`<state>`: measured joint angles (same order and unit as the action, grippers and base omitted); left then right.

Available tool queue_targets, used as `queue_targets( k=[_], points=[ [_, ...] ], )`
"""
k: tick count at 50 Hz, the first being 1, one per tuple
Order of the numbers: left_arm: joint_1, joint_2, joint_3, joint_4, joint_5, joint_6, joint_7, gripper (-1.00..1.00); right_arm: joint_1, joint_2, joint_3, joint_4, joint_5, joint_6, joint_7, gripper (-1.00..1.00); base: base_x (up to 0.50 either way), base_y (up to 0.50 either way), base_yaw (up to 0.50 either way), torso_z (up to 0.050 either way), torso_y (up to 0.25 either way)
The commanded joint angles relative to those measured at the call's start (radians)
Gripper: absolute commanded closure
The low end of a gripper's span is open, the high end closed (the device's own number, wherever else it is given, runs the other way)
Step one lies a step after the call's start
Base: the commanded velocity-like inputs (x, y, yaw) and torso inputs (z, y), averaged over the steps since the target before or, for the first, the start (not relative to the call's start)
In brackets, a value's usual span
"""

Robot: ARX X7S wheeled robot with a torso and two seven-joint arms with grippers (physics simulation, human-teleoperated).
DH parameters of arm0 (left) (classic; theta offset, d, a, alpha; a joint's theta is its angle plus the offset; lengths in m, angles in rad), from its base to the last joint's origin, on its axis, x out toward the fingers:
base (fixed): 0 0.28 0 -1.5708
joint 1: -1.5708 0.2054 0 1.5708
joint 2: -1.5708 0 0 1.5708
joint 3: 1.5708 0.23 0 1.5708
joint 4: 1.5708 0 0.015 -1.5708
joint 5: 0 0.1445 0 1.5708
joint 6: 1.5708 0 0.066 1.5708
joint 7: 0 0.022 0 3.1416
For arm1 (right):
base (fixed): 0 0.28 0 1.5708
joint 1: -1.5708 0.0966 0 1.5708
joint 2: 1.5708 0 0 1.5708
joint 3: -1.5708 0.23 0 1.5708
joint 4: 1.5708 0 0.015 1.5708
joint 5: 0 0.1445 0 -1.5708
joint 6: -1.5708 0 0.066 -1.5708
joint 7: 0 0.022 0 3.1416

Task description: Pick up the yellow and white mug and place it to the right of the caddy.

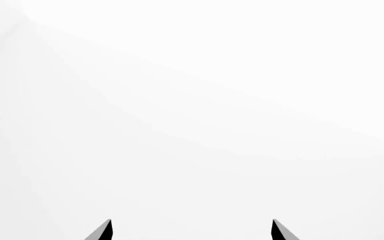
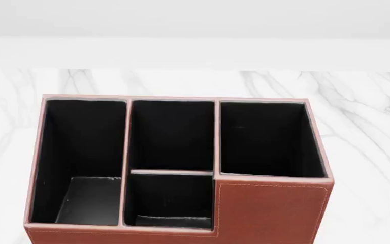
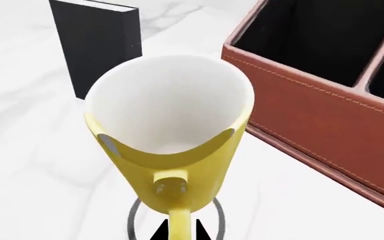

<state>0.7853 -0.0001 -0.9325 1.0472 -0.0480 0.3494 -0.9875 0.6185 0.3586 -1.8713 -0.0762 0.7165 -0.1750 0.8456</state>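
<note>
Right tool (image 3: 176,231): black fingertips clamped on the yellow loop handle of the yellow and white mug (image 3: 172,130), seen from the wrist camera behind it. Mug: mouth facing the camera, long axis tilted away from it, white interior exposed; just beside the caddy (image 3: 325,100), apart from it, above the marble bench (image 3: 32,150). Black book (image 3: 98,47): upright, beyond the mug. Left tool (image 1: 192,231): tips apart, holding nothing, facing a blank white surface. No legible writing.
</note>
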Motion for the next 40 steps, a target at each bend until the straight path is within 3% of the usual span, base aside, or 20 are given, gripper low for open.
queue_targets(
  k=[1,40],
  points=[
    [0.0,0.0,-0.002,0.0,-0.002,0.0,0.0,-1.0,0.036,0.023,-0.005,-0.112,-0.089,0.046,0.066,1.0,0.0,0.0,0.0,0.0,0.0],
    [0.0,0.0,0.013,0.0,0.011,-0.002,0.0,-1.0,0.188,0.154,0.025,-0.602,-0.235,0.266,0.315,1.0,0.0,0.0,0.0,0.0,0.0]
  ],
)
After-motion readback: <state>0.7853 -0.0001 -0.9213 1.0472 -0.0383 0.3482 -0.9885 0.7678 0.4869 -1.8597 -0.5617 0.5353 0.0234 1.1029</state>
